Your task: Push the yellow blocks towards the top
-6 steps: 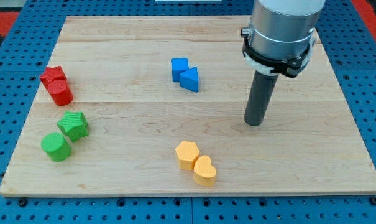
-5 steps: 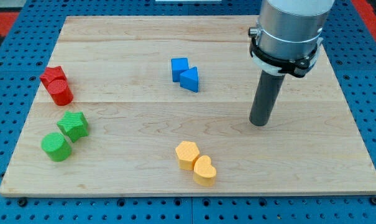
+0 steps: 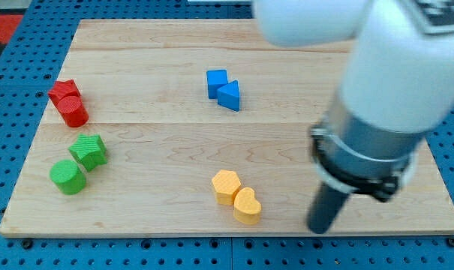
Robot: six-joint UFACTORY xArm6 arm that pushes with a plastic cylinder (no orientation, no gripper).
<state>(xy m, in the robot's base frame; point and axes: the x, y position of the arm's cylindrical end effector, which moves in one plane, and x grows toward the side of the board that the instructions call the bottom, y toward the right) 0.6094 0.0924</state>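
Two yellow blocks lie touching near the board's bottom edge: a yellow hexagon [image 3: 226,186] and, just below and right of it, a yellow heart [image 3: 247,205]. My tip [image 3: 319,229] rests on the board at the view's bottom right, to the right of the yellow heart and slightly lower, with a clear gap between them. The arm's grey collar and white body loom above the rod.
A blue cube [image 3: 217,82] and blue triangle [image 3: 230,97] sit together at top centre. A red star-like block [image 3: 63,91] and red cylinder [image 3: 73,112] lie at the left. A green star [image 3: 88,151] and green cylinder [image 3: 67,177] lie at lower left. The wooden board [image 3: 151,45] rests on a blue pegboard.
My tip has moved from the board's right middle down to the bottom right, level with the yellow heart. No block has moved.
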